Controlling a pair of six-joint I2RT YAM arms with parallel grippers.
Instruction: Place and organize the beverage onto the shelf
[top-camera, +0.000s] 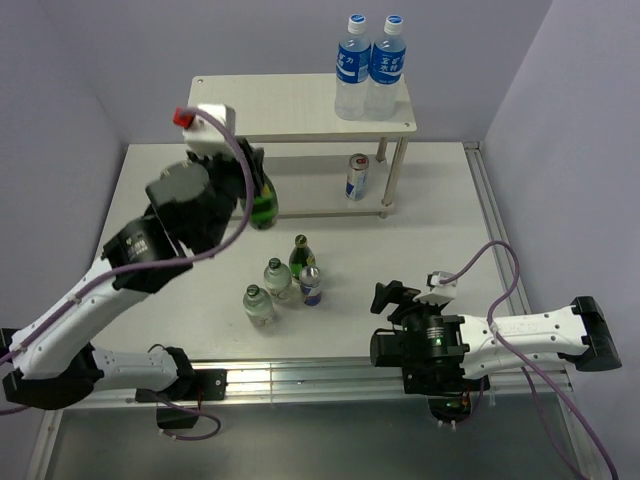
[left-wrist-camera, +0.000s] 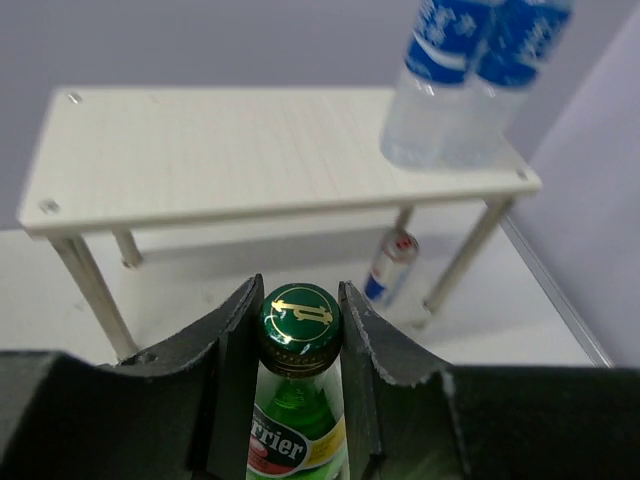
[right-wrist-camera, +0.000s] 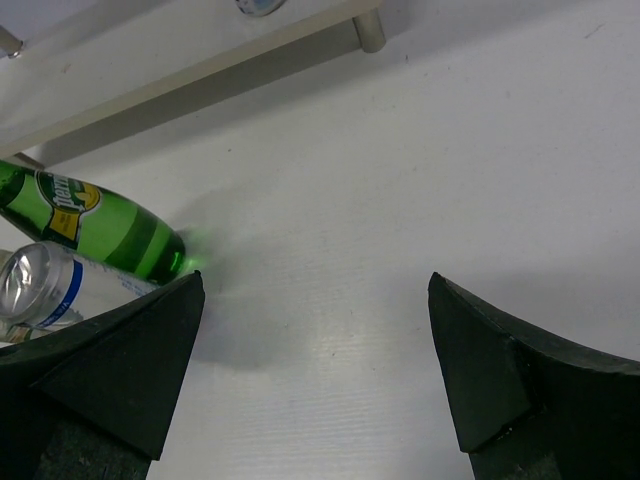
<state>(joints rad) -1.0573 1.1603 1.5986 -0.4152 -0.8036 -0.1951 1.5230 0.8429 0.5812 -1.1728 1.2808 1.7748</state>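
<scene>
Evidently the dark-green glass bottle with the gold-printed green cap (left-wrist-camera: 300, 322) is held high on its neck so that it hangs upright, leaving its body free to be set down on a board. The left fingers (left-wrist-camera: 232, 350) are closed on it, with one black finger on each side of the neck just below the cap. The cap shows between their tips.

From above, this bottle is at the near left front of the small two-tier shelf of pale wood boards on thin white legs (top-camera: 270, 105), just beside the near edge of the lower board. Its base hangs well clear of the white tabletop (top-camera: 440, 220).

A slim blue-silver-red can (top-camera: 357, 177) stands on the lower board towards the right end. The left side of the top board looks free, so that is probably where the bottle is headed. Two tall clear water bottles with blue caps (top-camera: 370, 65) stand on the far right of the top board.

Nearer, in the middle of the tabletop, four drinks stand close together, not yet shelved:
- a second dark-green bottle (top-camera: 300, 253)
- two squat clear bottles with green caps (top-camera: 277, 278)
- a second slim can (top-camera: 311, 285)

The right fingers (right-wrist-camera: 120, 360) are spread wide and hold nothing. They are low over the tabletop to the right of that group and touch none of it.
</scene>
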